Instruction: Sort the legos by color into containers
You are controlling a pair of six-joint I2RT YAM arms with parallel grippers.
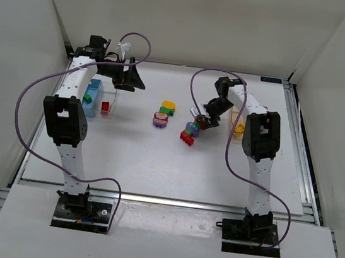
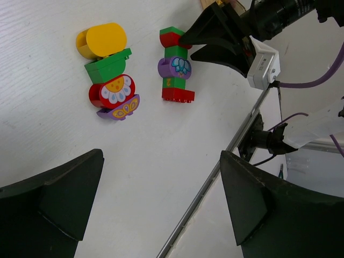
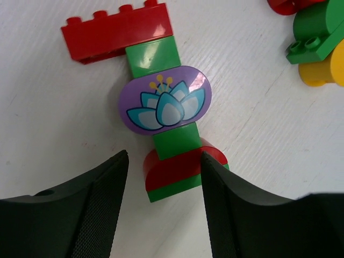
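A lego stack (image 1: 189, 133) of red, green, purple and green bricks lies mid-table; in the right wrist view it shows a purple flower piece (image 3: 164, 100) and a red-green end (image 3: 180, 174). My right gripper (image 1: 203, 121) (image 3: 164, 161) is open, with its jaws either side of that end. A second stack (image 1: 163, 114) of yellow, green, red and purple lies to the left, and also shows in the left wrist view (image 2: 110, 70). My left gripper (image 1: 128, 76) (image 2: 161, 204) is open and empty, held high at the back left.
A blue-tinted bin (image 1: 93, 85) holds a green brick (image 1: 88, 98). The clear bin (image 1: 109, 97) beside it holds a red brick (image 1: 105, 106). An amber bin (image 1: 237, 116) behind the right arm holds a yellow brick (image 1: 240, 129). No dark grey bin shows.
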